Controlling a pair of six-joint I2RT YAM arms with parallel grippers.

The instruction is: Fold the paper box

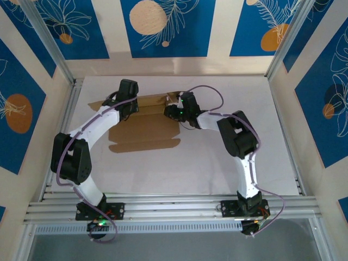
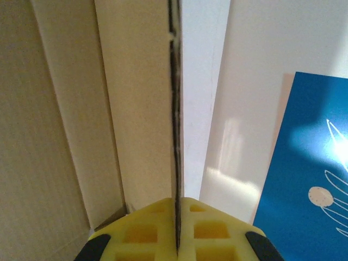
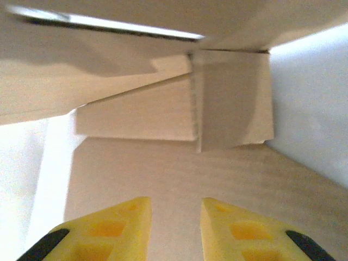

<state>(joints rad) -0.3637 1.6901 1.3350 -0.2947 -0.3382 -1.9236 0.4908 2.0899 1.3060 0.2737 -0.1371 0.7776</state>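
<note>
The paper box (image 1: 142, 132) is a brown cardboard sheet lying at the middle back of the white table, with its rear flaps raised. My left gripper (image 1: 132, 109) is at the box's back left part. In the left wrist view the gripper (image 2: 178, 231) is shut on a thin cardboard wall (image 2: 138, 109) seen edge-on, its dark edge running straight up from between the yellow fingers (image 2: 141, 234). My right gripper (image 1: 171, 112) is over the box's back right corner. It (image 3: 175, 220) stands open above a flat panel (image 3: 163, 168), facing an upright corner flap (image 3: 234, 103).
The white table (image 1: 217, 163) spreads to the right and front of the box. Aluminium posts (image 1: 49, 49) and blue patterned walls (image 1: 163, 27) enclose the back and sides. A metal rail (image 1: 174, 206) crosses the near edge, where both arm bases sit.
</note>
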